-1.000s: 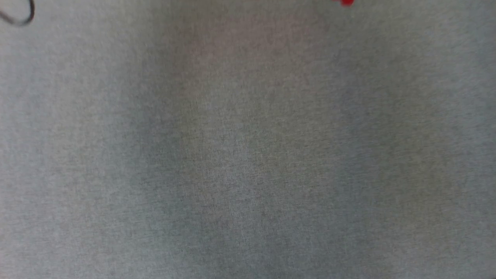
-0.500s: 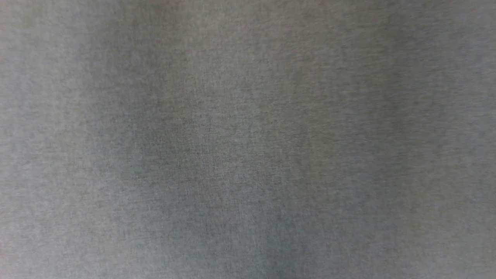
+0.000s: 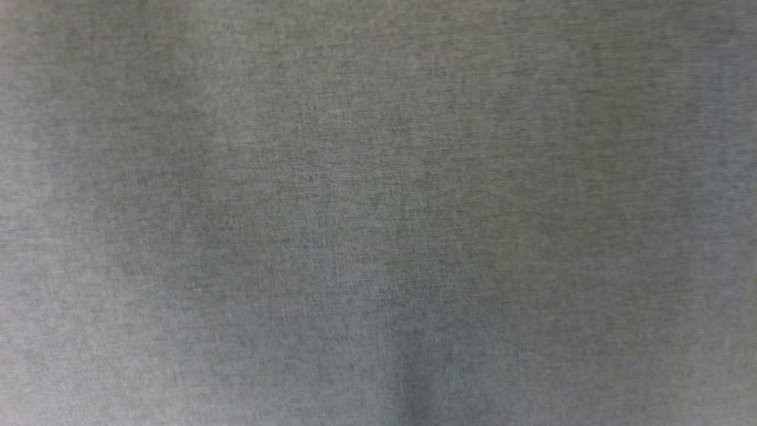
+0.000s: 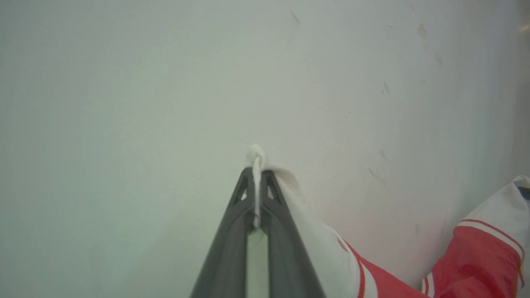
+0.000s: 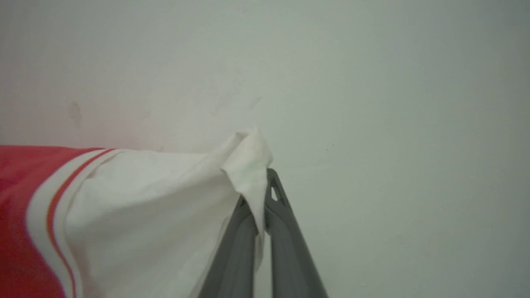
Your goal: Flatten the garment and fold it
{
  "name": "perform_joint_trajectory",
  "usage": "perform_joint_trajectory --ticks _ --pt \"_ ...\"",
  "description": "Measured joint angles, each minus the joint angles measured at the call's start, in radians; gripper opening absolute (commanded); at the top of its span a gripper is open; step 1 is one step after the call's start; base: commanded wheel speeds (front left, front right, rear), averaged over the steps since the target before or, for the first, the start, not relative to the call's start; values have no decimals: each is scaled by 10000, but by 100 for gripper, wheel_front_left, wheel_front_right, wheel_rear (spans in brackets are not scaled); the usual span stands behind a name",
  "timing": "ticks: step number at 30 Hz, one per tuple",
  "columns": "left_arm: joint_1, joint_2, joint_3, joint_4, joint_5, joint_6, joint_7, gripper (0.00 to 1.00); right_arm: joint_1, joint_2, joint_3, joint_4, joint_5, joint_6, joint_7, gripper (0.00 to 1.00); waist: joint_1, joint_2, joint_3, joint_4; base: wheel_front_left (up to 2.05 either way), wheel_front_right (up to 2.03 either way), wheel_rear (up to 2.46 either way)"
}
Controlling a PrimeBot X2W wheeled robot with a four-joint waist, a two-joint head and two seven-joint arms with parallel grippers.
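Holding garment | left tool clamped on it | right tool clamped on it

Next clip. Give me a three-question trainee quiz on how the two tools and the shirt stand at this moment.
1. True or false: the left tool is shut on a pinch of white cloth of the garment.
2. Which part of the garment does the right tool hold? A: the red body. B: white sleeve cloth. C: black lettering.
3. Fill in: in the right wrist view, the thin stripe inside the white trim band is ____.

Key: 1 true; 2 B; 3 red.
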Motion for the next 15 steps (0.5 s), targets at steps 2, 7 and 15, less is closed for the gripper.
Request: perform_joint_trajectory --ticks 2,7,15 --pt "420 15 140 -102 -123 -86 -2 0 266 0 161 -98 -2 0 -121 0 0 0 60 64 0 0 0" --pt "1780 238 267 -637 -460 -255 -12 0 1194 -42 569 -662 408 0 -407 0 -2 0 -190 158 0 0 0" --pt "5043 1271 15 -2635 -1831 -337 303 0 4241 -316 621 -2631 2100 0 -146 0 -3 0 -1131 125 0 0 0"
